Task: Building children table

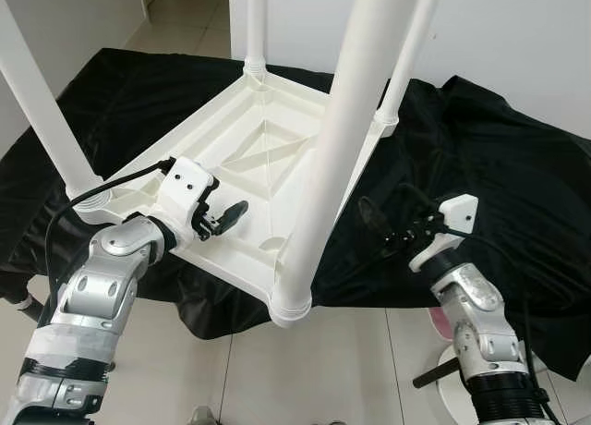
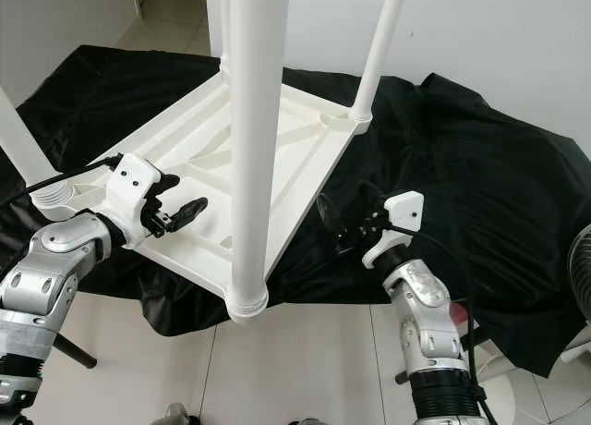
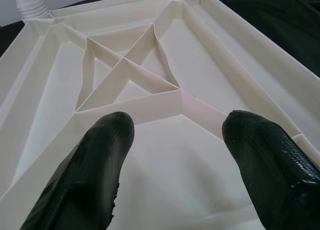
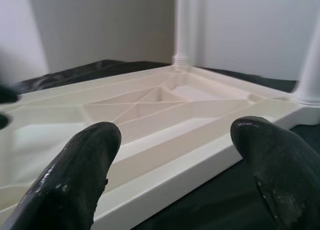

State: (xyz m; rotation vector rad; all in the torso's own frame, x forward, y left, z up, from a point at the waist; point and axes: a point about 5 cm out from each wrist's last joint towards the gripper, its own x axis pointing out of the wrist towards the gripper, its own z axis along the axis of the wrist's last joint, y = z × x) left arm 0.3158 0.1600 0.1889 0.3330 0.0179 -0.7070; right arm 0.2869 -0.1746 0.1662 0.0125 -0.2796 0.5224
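A white plastic children's table lies upside down on a black cloth, ribbed underside up. Its legs stand upright in the corner sockets: the nearest leg, one on the left and two at the back. My left gripper hovers open just above the table's near left edge, nothing between its fingers. My right gripper is open over the cloth, a little right of the nearest leg, pointing at the table's side rim.
The cloth covers a larger work table under the children's table and ends on my side, above pale floor tiles. White walls stand close behind and to the left. A fan's round grille stands at the far right.
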